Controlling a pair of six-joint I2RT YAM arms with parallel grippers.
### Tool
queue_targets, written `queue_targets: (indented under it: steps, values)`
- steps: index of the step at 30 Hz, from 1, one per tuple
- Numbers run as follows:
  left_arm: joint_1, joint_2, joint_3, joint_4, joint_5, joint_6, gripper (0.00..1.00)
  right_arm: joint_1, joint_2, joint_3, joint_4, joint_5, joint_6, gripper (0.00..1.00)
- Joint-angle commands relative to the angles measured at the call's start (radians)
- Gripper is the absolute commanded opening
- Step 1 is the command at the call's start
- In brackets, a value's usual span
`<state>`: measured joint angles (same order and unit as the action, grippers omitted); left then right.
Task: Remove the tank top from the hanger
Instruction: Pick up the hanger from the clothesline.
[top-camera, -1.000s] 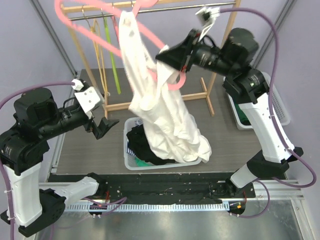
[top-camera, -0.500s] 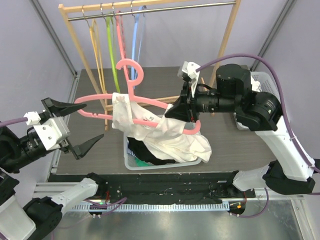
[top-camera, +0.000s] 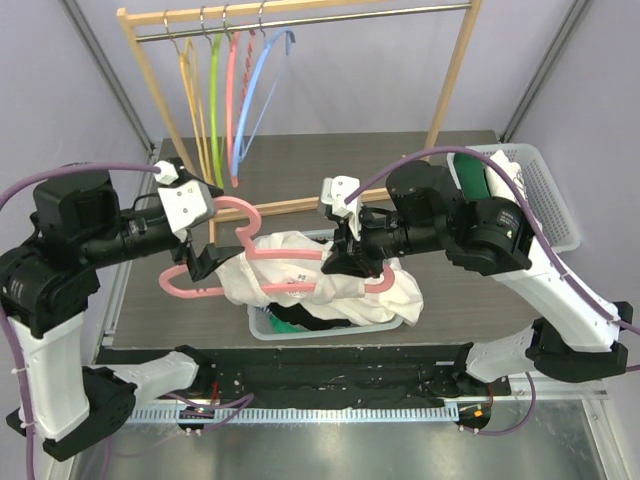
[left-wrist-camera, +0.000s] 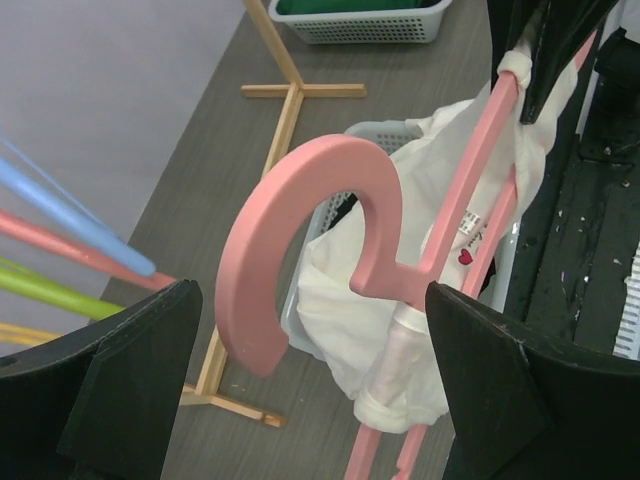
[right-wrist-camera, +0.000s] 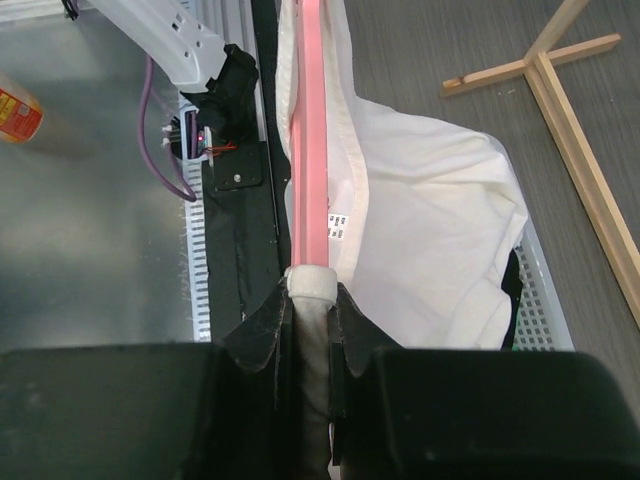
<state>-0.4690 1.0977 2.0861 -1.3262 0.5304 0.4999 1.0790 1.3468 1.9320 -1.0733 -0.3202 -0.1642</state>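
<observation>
The pink hanger (top-camera: 290, 252) lies almost level above a white basket (top-camera: 262, 322), with the white tank top (top-camera: 330, 282) draped over it and sagging into the basket. My right gripper (top-camera: 342, 262) is shut on the hanger's right arm, over the strap bunched there (right-wrist-camera: 312, 285). My left gripper (top-camera: 205, 262) stands wide open by the hanger's left end. In the left wrist view the hook (left-wrist-camera: 300, 190) and a strap-wrapped arm (left-wrist-camera: 420, 350) sit between its fingers (left-wrist-camera: 140, 380), touching neither. The right wrist view shows the hanger (right-wrist-camera: 312, 150) running away from the jaws beside the cloth (right-wrist-camera: 430, 250).
Dark clothes (top-camera: 300, 318) fill the basket under the tank top. A wooden rack (top-camera: 455, 70) stands at the back with several coloured hangers (top-camera: 230, 90) at its left. A second basket (top-camera: 548, 195) holding something green sits at the right.
The right arm has carried the hanger and tank top down from near the rack to just above the basket. The left arm is about where it was, open, at the hanger's left end.
</observation>
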Motion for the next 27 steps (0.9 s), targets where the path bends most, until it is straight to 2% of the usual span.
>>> queue_targets:
  steps: [1,13,16,27]
  values:
    - [0.006,-0.002,0.017,-0.158,0.108,0.065,1.00,0.004,-0.049,0.041,0.039,0.036,-0.041,0.01]
    - [0.006,-0.027,0.002,-0.272,0.083,0.163,0.99,0.004,-0.071,0.064,0.027,0.064,-0.069,0.01]
    - [0.006,0.005,-0.024,-0.336,0.112,0.178,0.93,0.002,-0.077,0.064,0.036,0.044,-0.070,0.01]
    - [0.001,-0.004,-0.146,-0.337,0.169,0.206,0.85,0.004,-0.117,0.055,0.069,0.030,-0.110,0.01]
